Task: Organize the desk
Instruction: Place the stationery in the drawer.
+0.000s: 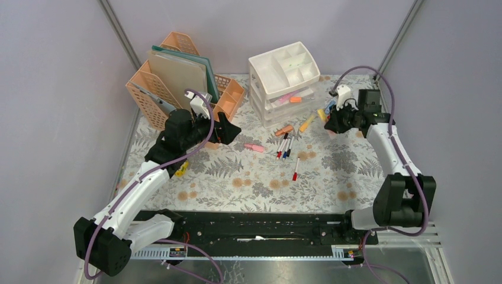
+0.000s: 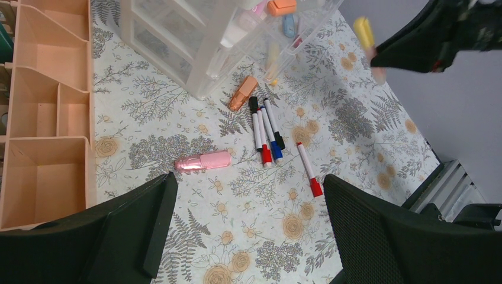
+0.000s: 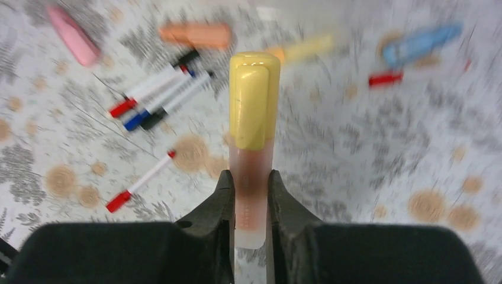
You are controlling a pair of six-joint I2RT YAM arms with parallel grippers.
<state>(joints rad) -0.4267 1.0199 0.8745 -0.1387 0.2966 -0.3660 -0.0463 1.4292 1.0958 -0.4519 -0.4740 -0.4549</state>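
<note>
Desk (image 1: 237,177): drawers (image 1: 256,90) hold highlighters (image 1: 295,99); left jaws spread, right jaws clamp yellow highlighter (image 3: 254,106).

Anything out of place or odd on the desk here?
Yes: a pink highlighter, an orange highlighter and several markers lie loose on the desk near the drawer unit. The right tool holds a yellow highlighter.

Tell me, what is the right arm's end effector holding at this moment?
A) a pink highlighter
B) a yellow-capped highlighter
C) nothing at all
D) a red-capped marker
B: in the right wrist view, the right end effector is shut on the yellow-capped highlighter, held above the desk.
</note>
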